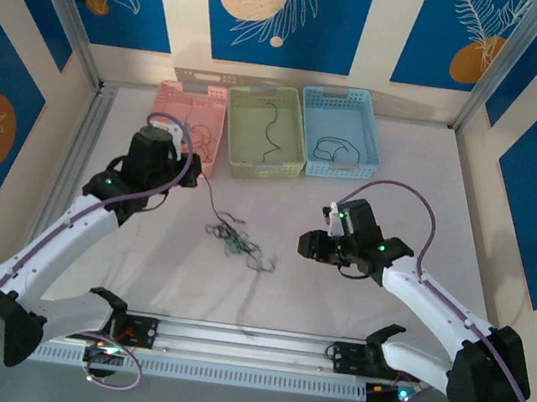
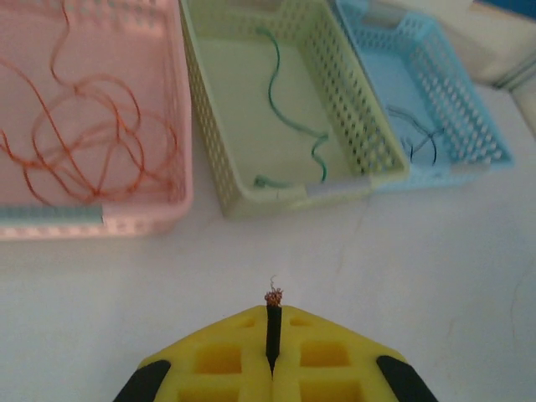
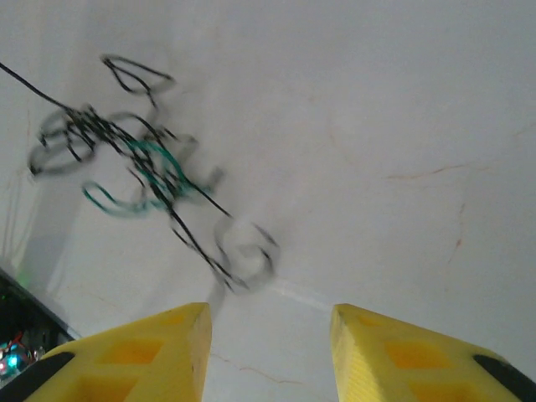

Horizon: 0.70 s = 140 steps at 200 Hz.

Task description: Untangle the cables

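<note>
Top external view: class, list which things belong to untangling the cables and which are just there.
Job:
cable clump
black cable pinched in left hand
pink basket, green basket, blue basket
sorted strands inside the baskets

Just there:
purple arm cables
front rail

You're looking at a robotics lab cell. Bare aluminium frame posts (image 1: pixel 63 4) rise from the table's far corners toward the upper left and upper right of the top view. Between them hang printed blue wall panels with white leaf outlines and orange discs (image 1: pixel 325 27), a staged backdrop closing in a plain white tabletop (image 1: pixel 433 185). Along the bottom edge runs a slotted aluminium mounting rail (image 1: pixel 248 340), and two white-and-black robot arms (image 1: pixel 62 231) with small green status lights are bolted to it. At the top centre, three perforated plastic baskets (image 1: pixel 265 91) — pink, pale green, light blue — stand side by side like sorting bins.
</note>
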Tool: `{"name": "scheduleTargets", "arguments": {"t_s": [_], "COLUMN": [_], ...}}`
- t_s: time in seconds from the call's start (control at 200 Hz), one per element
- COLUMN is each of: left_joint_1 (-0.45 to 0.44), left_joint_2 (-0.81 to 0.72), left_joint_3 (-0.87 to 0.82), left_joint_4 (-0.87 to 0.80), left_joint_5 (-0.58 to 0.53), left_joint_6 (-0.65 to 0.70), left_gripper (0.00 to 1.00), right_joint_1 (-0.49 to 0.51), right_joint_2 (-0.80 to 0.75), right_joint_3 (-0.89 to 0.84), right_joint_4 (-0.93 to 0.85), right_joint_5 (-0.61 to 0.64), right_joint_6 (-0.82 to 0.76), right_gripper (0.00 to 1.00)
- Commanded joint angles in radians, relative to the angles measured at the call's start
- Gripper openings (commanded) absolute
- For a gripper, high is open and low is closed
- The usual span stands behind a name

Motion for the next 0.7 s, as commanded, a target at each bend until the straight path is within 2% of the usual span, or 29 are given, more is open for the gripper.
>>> {"name": "scheduleTargets", "arguments": {"t_s": [0.0, 0.205, 0.32, 0.48, 0.55, 0.645, 0.695], "left_joint_1": [0.025, 0.025, 0.025, 0.031, 0.038, 0.049, 0.052], "left_joint_2": [0.008, -0.028, -0.068, -0.113, -0.138, -0.179, -0.206], "left_joint_3": [0.046, -0.182, -0.307, -0.384, -0.399, -0.401, -0.396], "left_joint_4": [-0.052, 0.040, 0.067, 0.058, 0.043, 0.008, -0.017], "left_joint_5": [0.034, 0.165, 0.140, 0.095, 0.074, 0.051, 0.045], "left_joint_6": [0.051, -0.023, -0.042, -0.056, -0.067, -0.072, -0.071], "left_gripper": [0.00, 0.00, 0.00, 0.00, 0.14, 0.47, 0.54], "right_joint_1": [-0.027, -0.003, 0.058, 0.131, 0.161, 0.196, 0.219], "right_joint_2": [-0.005, 0.012, 0.059, 0.166, 0.229, 0.334, 0.391], "right_joint_3": [0.031, 0.029, 0.064, 0.133, 0.173, 0.244, 0.291], "right_joint_4": [-0.024, 0.019, 0.029, 0.088, 0.122, 0.149, 0.157], "right_joint_5": [0.000, -0.074, -0.068, -0.077, -0.088, -0.097, -0.105], "right_joint_6": [-0.029, -0.052, -0.060, -0.034, -0.022, -0.004, 0.000], "right_gripper": [0.42, 0.40, 0.40, 0.40, 0.40, 0.40, 0.40]}}
